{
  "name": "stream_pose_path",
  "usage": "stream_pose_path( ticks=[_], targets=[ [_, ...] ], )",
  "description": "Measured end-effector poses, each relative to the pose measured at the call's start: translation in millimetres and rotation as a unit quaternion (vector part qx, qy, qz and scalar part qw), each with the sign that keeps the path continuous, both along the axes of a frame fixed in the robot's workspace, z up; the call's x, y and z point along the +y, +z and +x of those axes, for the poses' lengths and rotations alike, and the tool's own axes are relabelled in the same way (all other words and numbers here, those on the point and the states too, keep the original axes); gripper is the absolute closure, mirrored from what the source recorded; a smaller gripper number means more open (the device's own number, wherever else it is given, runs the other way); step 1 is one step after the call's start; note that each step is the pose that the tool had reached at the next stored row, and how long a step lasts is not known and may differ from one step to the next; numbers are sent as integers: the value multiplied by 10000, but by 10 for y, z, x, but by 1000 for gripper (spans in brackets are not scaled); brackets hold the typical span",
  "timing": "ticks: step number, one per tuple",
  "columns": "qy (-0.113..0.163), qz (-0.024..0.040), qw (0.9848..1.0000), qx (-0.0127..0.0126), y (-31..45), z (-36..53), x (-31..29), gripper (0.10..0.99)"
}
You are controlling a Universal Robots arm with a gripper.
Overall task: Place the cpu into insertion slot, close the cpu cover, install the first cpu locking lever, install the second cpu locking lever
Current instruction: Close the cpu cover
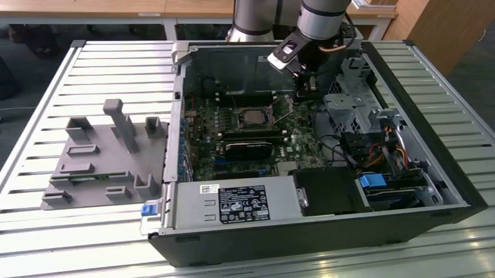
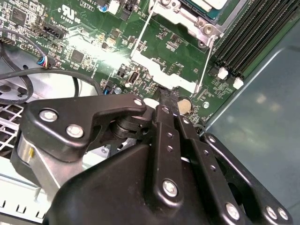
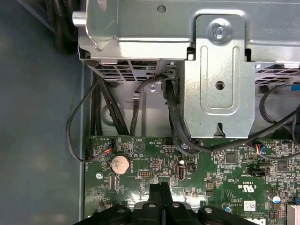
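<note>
- Slatted metal table point(image 1: 116, 69) carries an open computer case point(image 1: 444, 174) lying on its side, with a grey fixture tray point(image 1: 93, 162) beside it on the exterior view's left.
- My gripper point(image 1: 307, 87) hangs inside the case over the green motherboard point(image 1: 298, 147), close to the metal drive cage point(image 1: 348, 113).
- Gripper state: in both wrist views my fingertips point(image 3: 158, 192) are pressed together – only a thin seam between them, and nothing seen clamped there.
- The cpu point(image 1: 252, 119) sits in the insertion slot point(image 2: 183, 18). Its dull silver top shows bare at the edge of the second wrist view point(image 2: 208, 3).
- Position relative to me: in the exterior view the cpu lies to the left of my gripper and somewhat nearer the camera, apart from my fingers.
- The cpu cover point(image 2: 164, 75) shows as a silvery band between the slot and my gripper point(image 2: 168, 96). It appears raised off the slot rather than down over the cpu.
- My fingertips end right at that band's near edge – I cannot tell whether they touch it.
- Two thin side arms of the cover run from the slot to either end of the band.
- A coin battery point(image 2: 184, 105) sits just beside my fingertips.
- Long black memory slots point(image 2: 253, 37) lie beyond the far arm.
</note>
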State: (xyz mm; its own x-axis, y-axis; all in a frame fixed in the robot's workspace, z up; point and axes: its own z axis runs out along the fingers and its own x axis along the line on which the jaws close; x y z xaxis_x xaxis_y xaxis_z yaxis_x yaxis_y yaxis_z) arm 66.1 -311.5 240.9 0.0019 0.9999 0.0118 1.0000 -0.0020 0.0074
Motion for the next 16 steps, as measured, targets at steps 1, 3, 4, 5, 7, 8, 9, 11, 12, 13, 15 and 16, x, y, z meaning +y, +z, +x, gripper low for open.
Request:
stream_pose_path(
  ticks=[1,3,4,5,7,8,9,11,12,13,15,16],
  targets=[
    [0,1,10000,0,-2,-4,0,980],
    [0,1,10000,0,-4,-21,0,980],
    [0,0,10000,0,-4,-32,0,980],
    [0,0,10000,0,-4,-50,0,980],
    [0,1,10000,0,-5,-81,0,980],
    [0,1,10000,0,-5,-93,0,980],
    [0,1,10000,0,-5,-107,0,980],
    [0,1,10000,0,-6,-131,0,980],
    [0,1,10000,0,-6,-141,0,980],
    [0,1,10000,0,-6,-152,0,980],
    [0,1,10000,0,-6,-173,0,980],
    [0,1,10000,0,-6,-184,0,980]
  ],
)
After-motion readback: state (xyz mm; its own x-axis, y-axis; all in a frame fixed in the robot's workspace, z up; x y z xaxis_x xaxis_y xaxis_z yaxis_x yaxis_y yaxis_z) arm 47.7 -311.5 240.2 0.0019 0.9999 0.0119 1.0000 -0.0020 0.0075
